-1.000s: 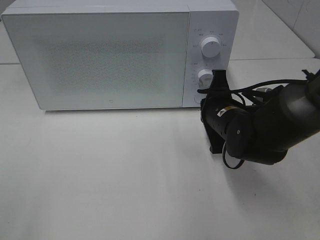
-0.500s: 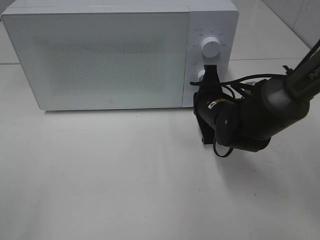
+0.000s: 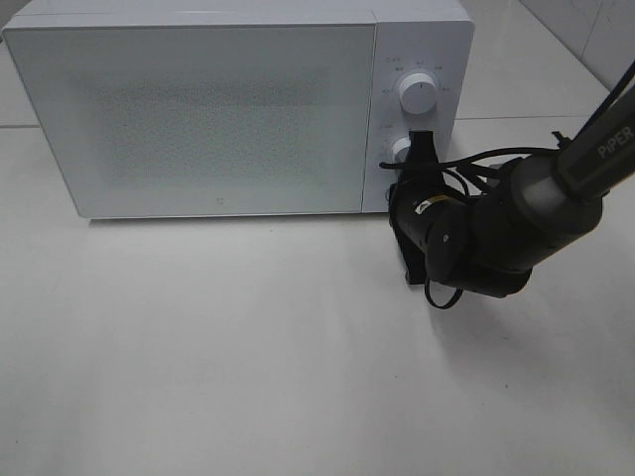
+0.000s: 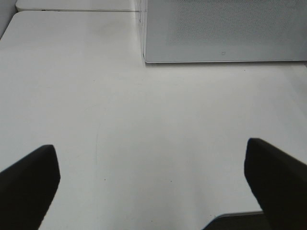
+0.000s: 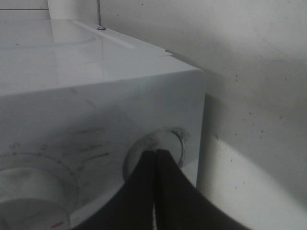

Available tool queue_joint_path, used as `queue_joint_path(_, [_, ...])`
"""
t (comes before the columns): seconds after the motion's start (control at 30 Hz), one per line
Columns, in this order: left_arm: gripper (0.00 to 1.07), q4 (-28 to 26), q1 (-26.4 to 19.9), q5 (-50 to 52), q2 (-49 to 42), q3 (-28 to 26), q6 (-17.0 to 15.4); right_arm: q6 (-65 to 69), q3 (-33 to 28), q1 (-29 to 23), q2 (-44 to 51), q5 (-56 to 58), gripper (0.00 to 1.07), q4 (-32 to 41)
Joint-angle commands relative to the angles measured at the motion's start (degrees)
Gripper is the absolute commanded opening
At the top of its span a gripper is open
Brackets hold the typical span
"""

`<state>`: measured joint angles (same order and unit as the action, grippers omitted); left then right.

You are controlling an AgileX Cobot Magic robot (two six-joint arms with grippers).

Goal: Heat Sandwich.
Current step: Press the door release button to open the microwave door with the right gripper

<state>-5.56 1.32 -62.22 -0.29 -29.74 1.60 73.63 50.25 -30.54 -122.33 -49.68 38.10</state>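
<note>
The sandwich is out of view. The white microwave (image 3: pixel 198 109) stands at the back of the table with its door closed. My right gripper (image 3: pixel 401 194) is shut, and its tips sit against the bottom of the control panel. In the right wrist view the closed fingertips (image 5: pixel 156 154) touch the round button (image 5: pixel 169 140) below the lower dial (image 5: pixel 29 191). My left gripper (image 4: pixel 153 191) is open over bare table, nothing between its fingers (image 4: pixel 29 182), with the microwave's left front corner (image 4: pixel 145 55) ahead of it. The exterior view does not show the left arm.
The control panel carries an upper dial (image 3: pixel 417 92) and a lower dial (image 3: pixel 405 151). White tabletop (image 3: pixel 218 347) spreads in front of the microwave. The right arm's dark body and cables (image 3: pixel 496 238) lie right of the panel. A tiled wall (image 3: pixel 595 30) rises at the back right.
The right arm has swung left and closer to the microwave's control panel, bringing its shut tips to the panel's bottom. The microwave door has stayed closed.
</note>
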Motion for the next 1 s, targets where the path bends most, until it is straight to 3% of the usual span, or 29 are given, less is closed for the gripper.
queue_joint_path(0.03, [0.98,-0.4,-0.2,0.7,-0.2,0.2,-0.1,-1.4,1.8,0.3,-0.5,-1.9,0.0,-0.2])
queue_joint_path(0.4, [0.98,-0.4,-0.2,0.7,-0.2,0.2,-0.1,-3.6,5.0,1.9,-1.1,-12.0,0.0,1.2])
queue_joint_path(1.0, [0.98,-0.5,-0.2,0.7,-0.2,0.2,-0.2,-5.7,10.7,4.4,-1.2,-11.3,0.0,1.0])
